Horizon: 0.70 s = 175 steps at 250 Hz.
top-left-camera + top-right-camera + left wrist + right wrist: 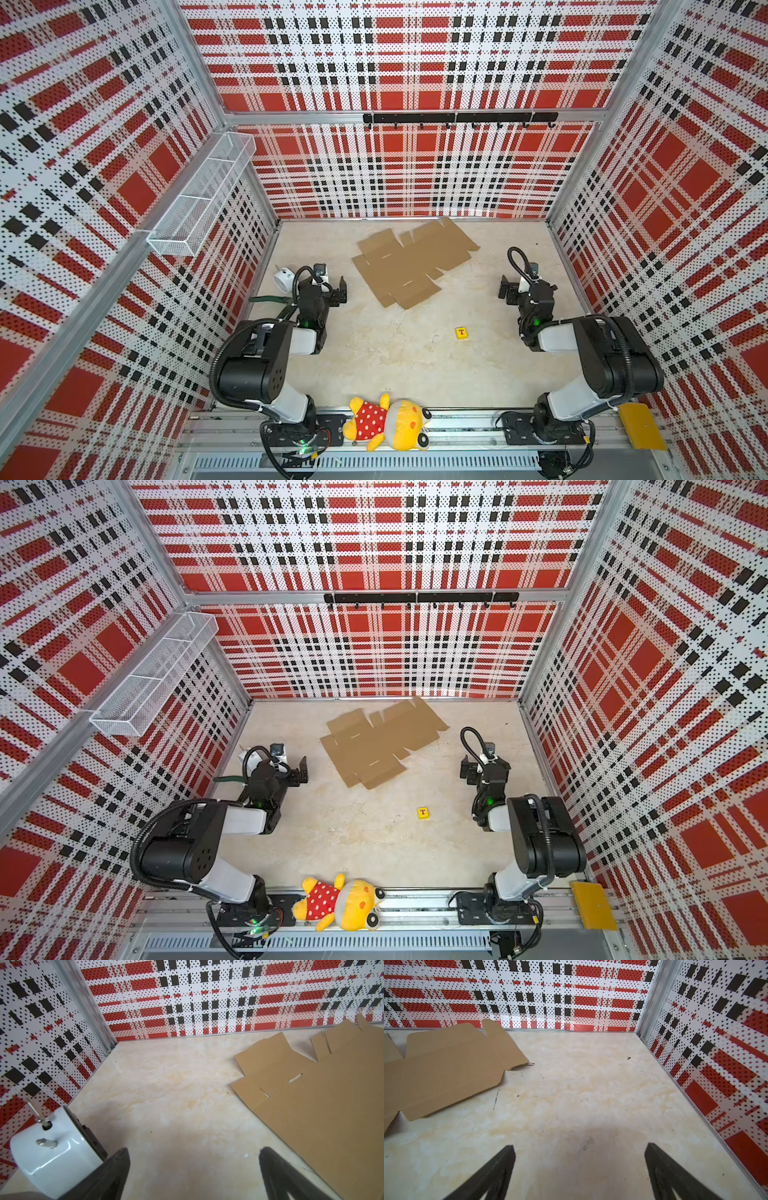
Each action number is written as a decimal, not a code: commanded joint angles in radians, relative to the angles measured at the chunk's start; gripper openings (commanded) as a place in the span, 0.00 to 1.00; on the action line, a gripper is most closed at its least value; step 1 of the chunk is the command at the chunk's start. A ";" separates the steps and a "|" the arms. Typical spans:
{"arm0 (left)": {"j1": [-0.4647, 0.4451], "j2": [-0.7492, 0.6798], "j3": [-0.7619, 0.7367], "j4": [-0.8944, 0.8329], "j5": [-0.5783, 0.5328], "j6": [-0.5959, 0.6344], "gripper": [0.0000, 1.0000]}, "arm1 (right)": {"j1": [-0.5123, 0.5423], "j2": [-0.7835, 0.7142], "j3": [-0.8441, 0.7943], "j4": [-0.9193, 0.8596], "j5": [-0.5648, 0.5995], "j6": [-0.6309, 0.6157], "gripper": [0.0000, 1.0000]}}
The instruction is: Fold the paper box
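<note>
The paper box point(411, 266) point(378, 746) is a flat, unfolded sheet of brown die-cut cardboard lying at the back middle of the floor, with flaps and slots showing. My left gripper point(336, 289) point(300, 770) hovers left of the sheet, open and empty. In the left wrist view the gripper point(193, 1151) is over bare floor with the paper box point(322, 1095) off to one side. My right gripper point(505, 287) point(466, 767) stands right of the sheet, also open and empty. Its wrist view shows the gripper point(579, 1147) over bare floor and the paper box point(442, 1072) apart from it.
A white round clock-like object point(284, 277) point(56, 1153) lies beside the left gripper by the left wall. A small yellow block with a red T point(461, 332) sits on the floor. A plush toy point(386, 422) and a yellow plate point(640, 426) lie on the front rail.
</note>
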 commanded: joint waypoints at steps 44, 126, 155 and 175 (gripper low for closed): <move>-0.004 0.006 0.018 0.011 -0.005 -0.013 1.00 | 0.004 0.005 -0.002 0.039 0.009 0.009 1.00; -0.012 0.022 0.012 0.054 -0.021 -0.004 0.99 | 0.004 0.006 -0.003 0.040 0.009 0.009 1.00; -0.044 0.024 -0.004 0.086 -0.090 0.017 0.99 | 0.004 0.005 -0.004 0.040 0.009 0.009 1.00; -0.052 0.023 -0.008 0.095 -0.102 0.020 0.99 | 0.005 0.004 -0.003 0.040 0.009 0.009 1.00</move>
